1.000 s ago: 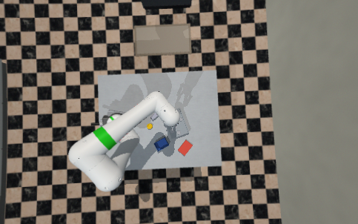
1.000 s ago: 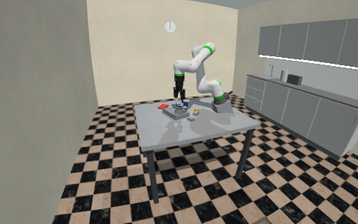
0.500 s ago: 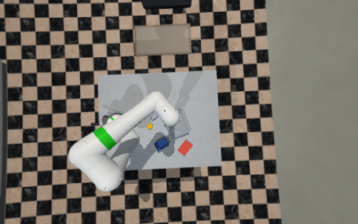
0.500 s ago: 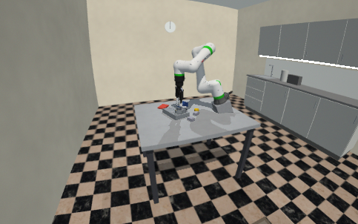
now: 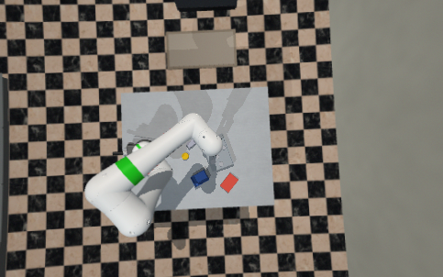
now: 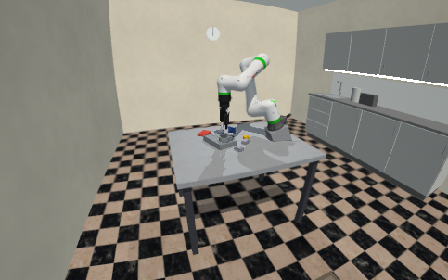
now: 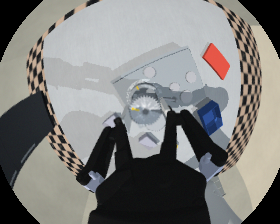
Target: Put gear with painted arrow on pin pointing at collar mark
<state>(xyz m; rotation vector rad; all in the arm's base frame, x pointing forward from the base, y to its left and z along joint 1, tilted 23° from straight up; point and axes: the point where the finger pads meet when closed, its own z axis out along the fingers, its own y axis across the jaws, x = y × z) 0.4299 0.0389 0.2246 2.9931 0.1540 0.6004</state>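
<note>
The gripper (image 7: 145, 115) hangs straight down over the timing case (image 7: 165, 71), its fingers open above the gear (image 7: 144, 104), which lies further down on the case and appears lined up with the pin underneath, though the pin itself is hidden by the gear, so how far down it has gone cannot be told. The main risk is the case itself: it lies loose on the worktop (image 6: 216, 162), so any sideways push from a bore that misses the pin, or a twist applied while the gear binds, could slide or turn the case and carry the collar's mark away from where the arrow is aimed. Letting go before the gear is fully seated could leave it cocked on the pin. The blue block (image 7: 209, 116) stands to the right of the right finger, too far off to be nudged if the wrist turns. The wrist view alone shows the gear's face, with a small yellow fleck near its left edge that may be the arrow. The top view hides gear and case corner under the arm (image 5: 159, 156) but places the red block (image 5: 228, 182) and yellow piece (image 5: 185, 156) apart from the case. The exterior view alone shows the gripper's height above the worktop.
</note>
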